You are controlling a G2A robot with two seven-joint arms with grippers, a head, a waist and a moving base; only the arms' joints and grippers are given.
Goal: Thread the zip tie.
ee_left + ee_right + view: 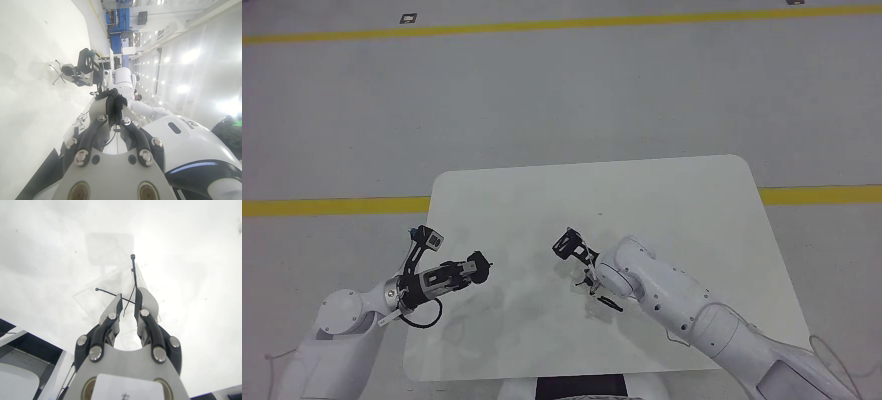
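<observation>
Your right gripper [129, 292] hangs with fingers apart over two crossed black zip ties [134, 273] on the white counter [47, 247]; your left gripper [116, 98] is closed, well apart.

The left gripper [115, 101] lies roughly level, its fingers [110, 106] pressed together with no gap at the tips, and it points across toward the right gripper [129, 292]. The right gripper sits well ahead of those fingertips, tipped downward from a bent wrist, its two ribbed pads [137, 300] standing apart. The right forearm [687, 302] trails behind its gripper, and the left forearm [347, 310] folds behind its own.
</observation>
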